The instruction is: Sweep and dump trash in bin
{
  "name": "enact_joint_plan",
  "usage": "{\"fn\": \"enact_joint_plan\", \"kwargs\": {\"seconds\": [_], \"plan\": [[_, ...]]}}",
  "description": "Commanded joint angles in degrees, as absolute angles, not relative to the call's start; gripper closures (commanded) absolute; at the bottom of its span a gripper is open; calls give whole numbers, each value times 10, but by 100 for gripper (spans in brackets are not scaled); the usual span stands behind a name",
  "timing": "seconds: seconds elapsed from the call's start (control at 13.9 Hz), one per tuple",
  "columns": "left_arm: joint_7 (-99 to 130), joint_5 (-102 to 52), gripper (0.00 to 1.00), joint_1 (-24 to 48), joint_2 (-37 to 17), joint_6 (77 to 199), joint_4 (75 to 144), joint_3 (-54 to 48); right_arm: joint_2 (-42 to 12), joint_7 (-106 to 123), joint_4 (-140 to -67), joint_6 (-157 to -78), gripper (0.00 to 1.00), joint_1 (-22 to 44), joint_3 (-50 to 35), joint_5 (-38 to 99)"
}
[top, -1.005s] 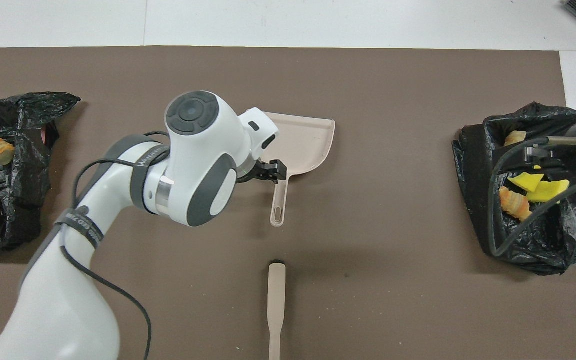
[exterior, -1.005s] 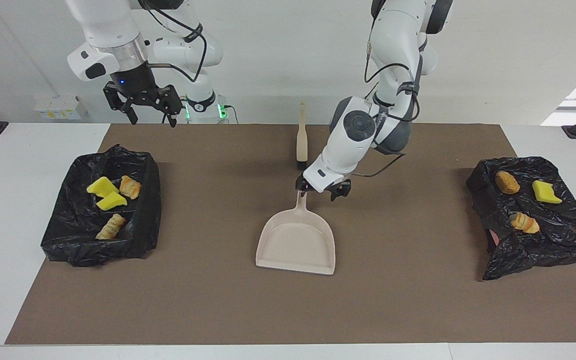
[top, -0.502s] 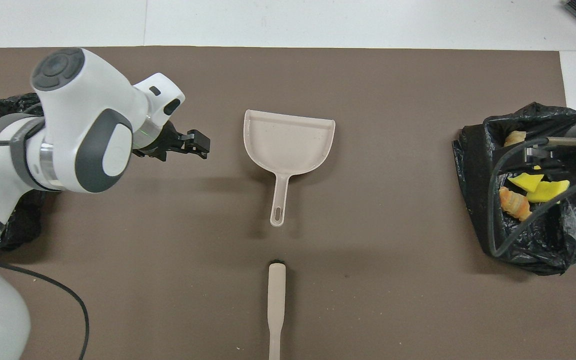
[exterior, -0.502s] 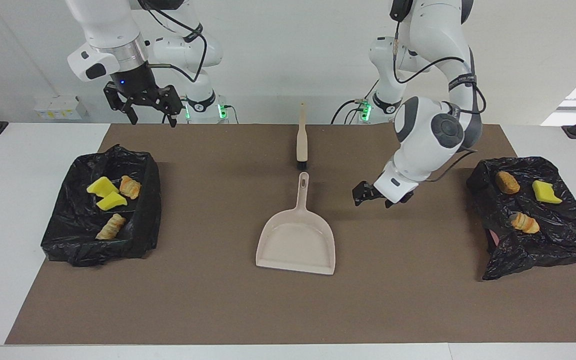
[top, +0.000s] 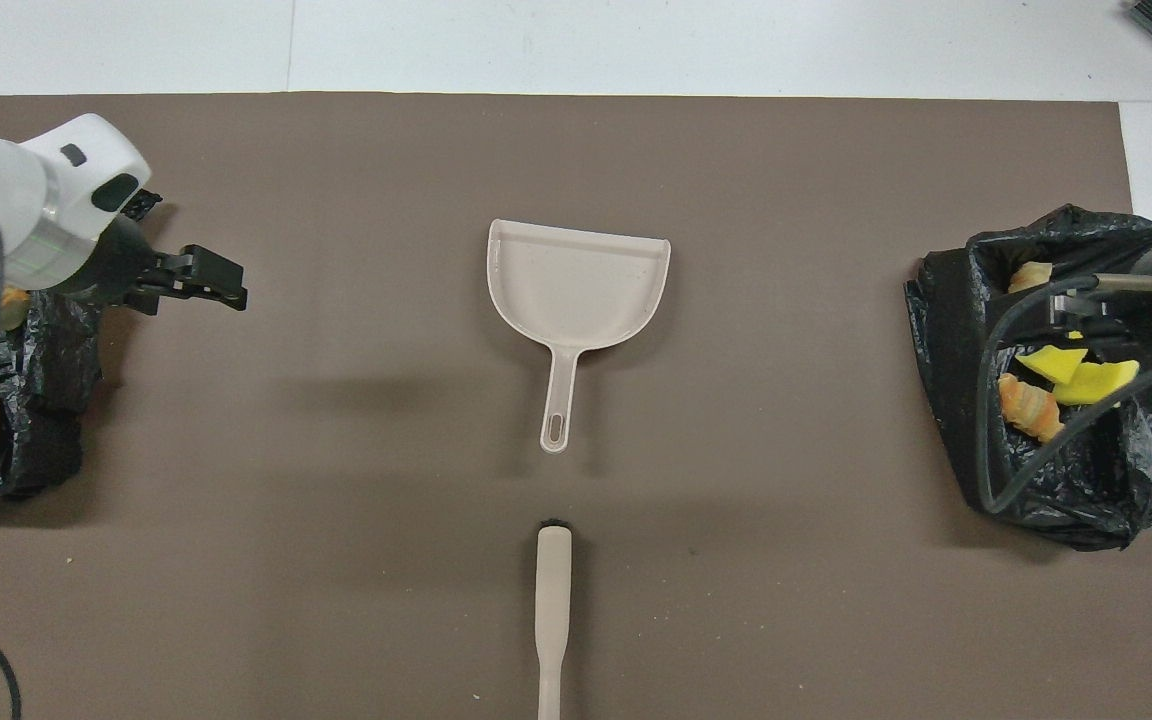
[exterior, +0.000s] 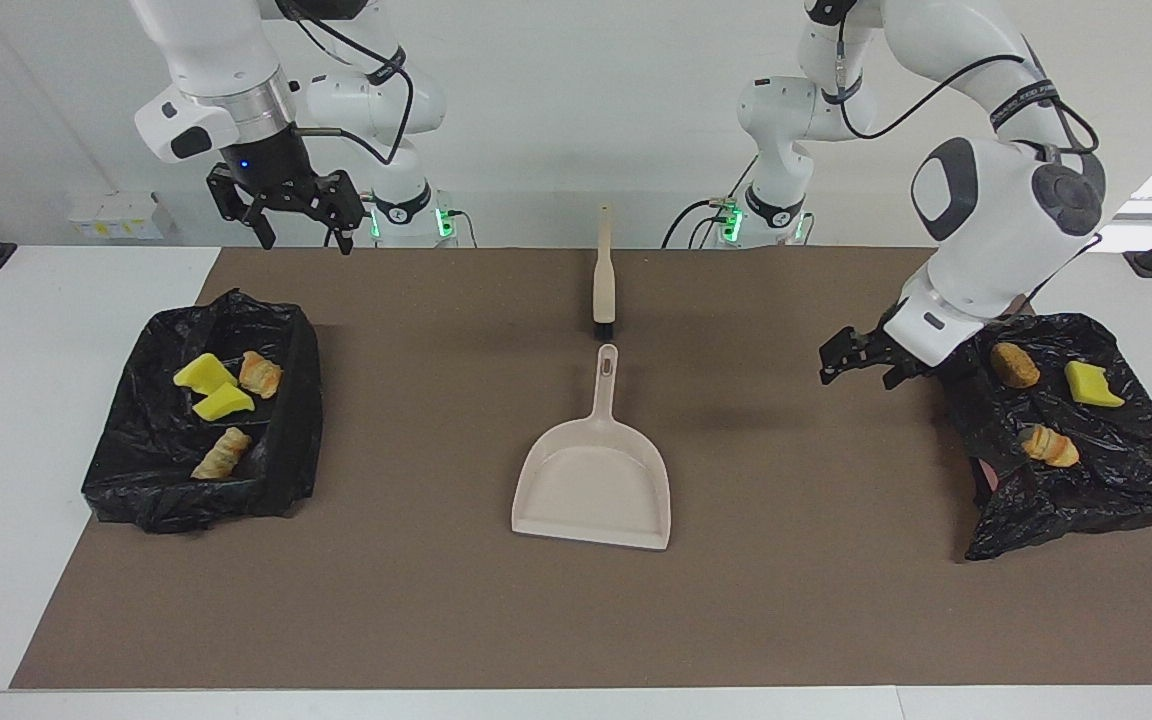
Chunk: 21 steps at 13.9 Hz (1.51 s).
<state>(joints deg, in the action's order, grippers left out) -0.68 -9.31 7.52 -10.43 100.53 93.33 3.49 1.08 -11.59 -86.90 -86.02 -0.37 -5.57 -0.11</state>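
The slim beige plastic brush (exterior: 603, 272) lay nearest the robots on the brown mat (exterior: 416, 600), and the flat beige plastic dustpan (exterior: 593, 490) lay just farther out, its handle toward the brush. All seven yellow sponge and tan bread-like scraps (exterior: 222, 388) sat in the two black bag-lined bins (exterior: 291, 440), one at each end of the table. The left gripper (exterior: 858, 358) hung beside its bin, fingers released; the right gripper (exterior: 286, 212) waited above its end, fingers spread, holding nothing
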Motion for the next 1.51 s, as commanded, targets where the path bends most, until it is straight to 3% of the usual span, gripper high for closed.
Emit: {"fn": "enact_joint_plan", "kwargs": {"seconds": [0.0, 0.57, 1.44], "plan": [[-27, -59, 0, 34, -65, 982, 940, 32, 22, -105, -882, -860, 0, -13, -58, 10], [-17, -16, 0, 20, 31, 884, 954, 35, 22, -105, -881, -859, 0, -13, -59, 10], [-15, -9, 0, 25, 35, 902, 962, 28, 22, -105, -881, -860, 0, -15, -58, 10]]}}
